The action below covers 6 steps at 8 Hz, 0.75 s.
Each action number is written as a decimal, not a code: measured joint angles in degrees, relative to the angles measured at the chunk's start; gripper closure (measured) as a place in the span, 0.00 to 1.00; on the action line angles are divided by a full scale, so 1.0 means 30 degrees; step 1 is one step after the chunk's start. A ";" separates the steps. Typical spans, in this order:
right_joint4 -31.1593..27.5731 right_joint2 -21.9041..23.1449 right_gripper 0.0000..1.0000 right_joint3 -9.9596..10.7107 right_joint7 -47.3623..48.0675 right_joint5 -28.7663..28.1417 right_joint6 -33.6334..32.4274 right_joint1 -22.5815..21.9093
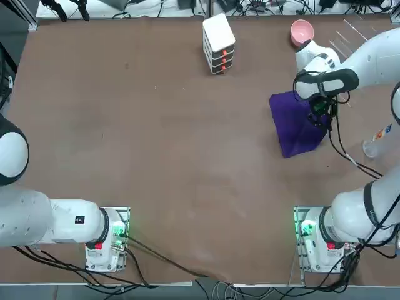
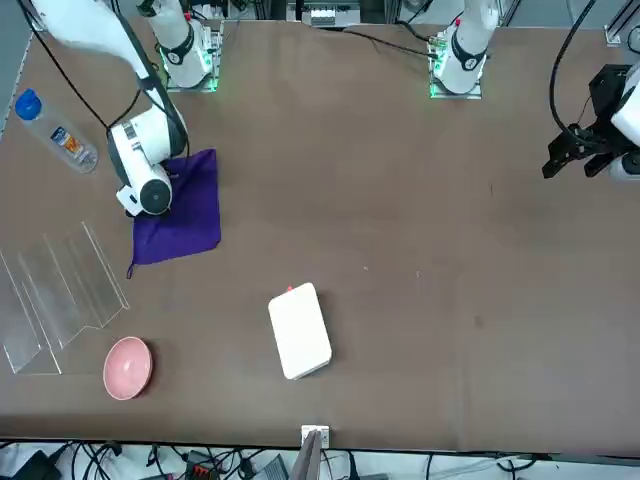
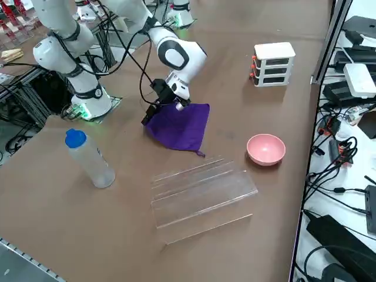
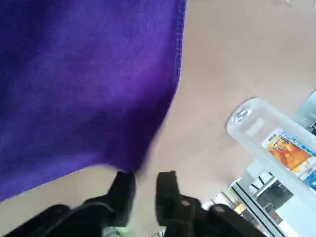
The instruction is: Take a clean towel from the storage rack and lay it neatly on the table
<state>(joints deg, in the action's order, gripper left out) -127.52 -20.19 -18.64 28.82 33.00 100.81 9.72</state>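
**The purple towel lies on the counter, and the right gripper is beside its corner.**

The deep purple, thin, soft, roughly square towel [image 1: 297, 124] lies spread flat on the large matte brown counter [image 1: 156, 144], close to the clear storage rack of thin sheets; in the top view it sits at about 2 o'clock from the counter's middle. The right gripper [image 4: 145, 190] hangs low over the towel's corner nearest the clear plastic water bottle with a blue cap [image 3: 88, 157]. Its jaws stand a little apart and hold nothing; one tip is just beside the cloth's edge. I judge that the cloth is already laid down, so the jaws have no reason to clamp it. One corner toward the small pink bowl [image 3: 265, 148] looks a bit drawn out, so the lay is nearly neat.
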 joint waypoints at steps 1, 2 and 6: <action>0.0025 0.0036 0.45 -0.0001 -0.0335 0.0077 0.0060 0.0089; 0.0127 0.0195 0.27 -0.0001 -0.0982 0.0111 0.0110 0.0308; 0.3509 0.2078 0.00 0.0005 -0.4704 -0.4230 0.0278 0.2047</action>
<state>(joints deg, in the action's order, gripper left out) -116.99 -13.95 -18.62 14.71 20.31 101.65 15.86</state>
